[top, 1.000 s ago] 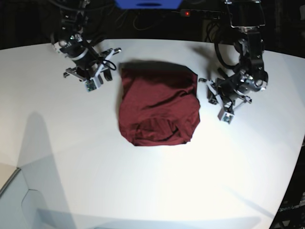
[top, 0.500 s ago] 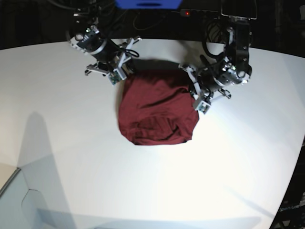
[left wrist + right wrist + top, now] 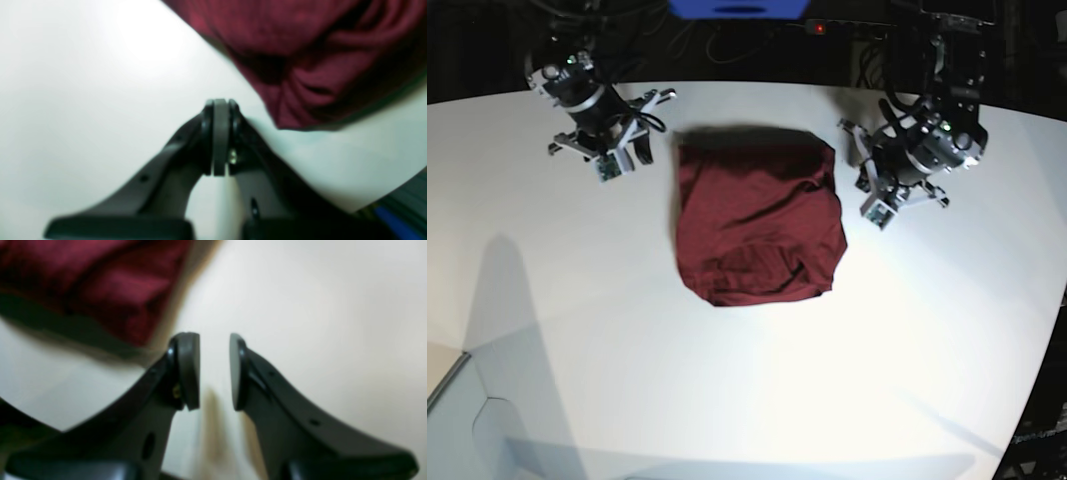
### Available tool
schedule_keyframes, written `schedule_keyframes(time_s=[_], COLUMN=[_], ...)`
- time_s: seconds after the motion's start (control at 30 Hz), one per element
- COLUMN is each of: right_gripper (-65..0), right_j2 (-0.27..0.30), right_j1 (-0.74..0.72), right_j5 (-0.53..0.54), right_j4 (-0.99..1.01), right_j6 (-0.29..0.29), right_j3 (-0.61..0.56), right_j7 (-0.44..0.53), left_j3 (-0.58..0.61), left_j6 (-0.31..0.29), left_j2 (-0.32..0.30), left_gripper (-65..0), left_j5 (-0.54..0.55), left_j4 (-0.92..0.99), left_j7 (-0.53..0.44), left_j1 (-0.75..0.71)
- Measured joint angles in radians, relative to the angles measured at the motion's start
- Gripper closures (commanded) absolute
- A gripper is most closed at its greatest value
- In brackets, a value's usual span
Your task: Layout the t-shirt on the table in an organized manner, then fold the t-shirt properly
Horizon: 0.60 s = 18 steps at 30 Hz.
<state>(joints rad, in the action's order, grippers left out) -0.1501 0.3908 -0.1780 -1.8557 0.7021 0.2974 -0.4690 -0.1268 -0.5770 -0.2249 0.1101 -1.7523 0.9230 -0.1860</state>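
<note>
A folded maroon t-shirt [image 3: 759,222] lies upper centre on the white table [image 3: 747,400]. The left gripper [image 3: 220,110], at frame right, hovers with jaws pressed together and empty; the right gripper [image 3: 214,370], at upper left, stands slightly parted, holding nothing.

A: T-shirt [image 3: 759,222] state?
B: Dark red, folded to a compact, roughly square bundle, wrinkled, rounded near edge. Lies flat.
A: Where?
B: Far-centre of the white worktop [image 3: 747,400], curved edge, much larger than the shirt. Nothing holding it.
</note>
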Motion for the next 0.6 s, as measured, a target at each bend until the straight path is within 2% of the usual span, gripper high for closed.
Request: schedule_keyframes(time_s=[0.13,0.33,0.47,0.6], right_gripper=[0.0,0.0,0.0,0.0], right_j2=[0.000,-0.005,-0.008,-0.011], right_j1=[0.020,0.072,0.127,0.175], right_j5=[-0.006,-0.003,0.000,0.001], right_j4=[-0.029,-0.045,-0.045,-0.045], right_j6=[0.000,0.000,0.000,-0.002], right_j3=[0.090,0.178,0.243,0.320], right_j7=[-0.014,-0.005,-0.006,0.000], left_j3=[-0.128,-0.245,-0.272,-0.281], left_j6=[0.000,0.000,0.000,0.001], left_j2=[-0.010,-0.010,-0.010,-0.010], left_gripper=[0.0,0.0,0.0,0.0], left_j5=[-0.011,-0.008,-0.009,0.000], left_j4=[-0.068,-0.233,-0.246,-0.247], left_j7=[0.108,0.182,0.228,0.188], left_j1=[-0.006,-0.073,-0.146,-0.264])
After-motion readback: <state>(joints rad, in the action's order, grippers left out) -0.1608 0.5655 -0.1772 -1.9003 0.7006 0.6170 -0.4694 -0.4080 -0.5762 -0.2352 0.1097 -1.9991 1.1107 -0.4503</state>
